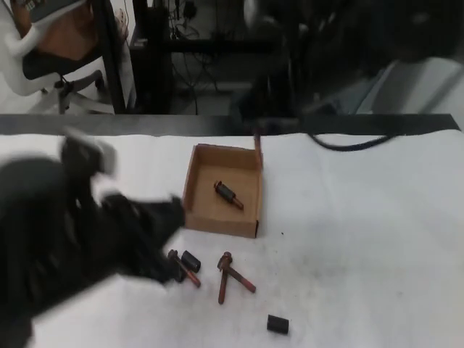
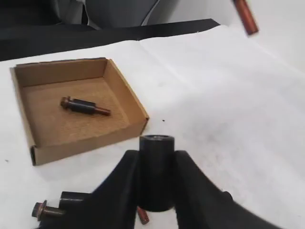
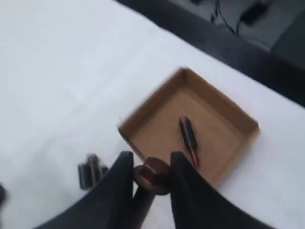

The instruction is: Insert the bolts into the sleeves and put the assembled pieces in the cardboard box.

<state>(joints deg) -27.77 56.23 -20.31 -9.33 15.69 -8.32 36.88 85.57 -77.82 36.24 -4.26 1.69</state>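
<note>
in the high view the white bench (image 1: 377, 239) ends at a dark far edge running across the upper part of the frame. its far right side lies open, apart from a black cable (image 1: 348, 145) curling in at upper right. the cardboard box (image 1: 217, 223) sits at frame centre, open-topped, with one assembled piece (image 1: 228, 194) lying inside.

three bolts lie loose below the box. a single bolt (image 1: 187, 272) is left of centre, just beside a loose sleeve (image 1: 191, 259), and a crossed pair of bolts (image 1: 224, 283) lies to the right of them. a second loose sleeve (image 1: 277, 324) lies apart near the bottom edge.

the left arm (image 1: 65, 225) bulks over the lower left, its tip close to the single bolt. the left gripper (image 2: 156, 164) is clamped on an upright sleeve (image 2: 156, 148) above the bench, near the box. the right gripper (image 3: 151, 162) pinches one held bolt (image 3: 151, 175) by its head, in the air near the box.
</note>
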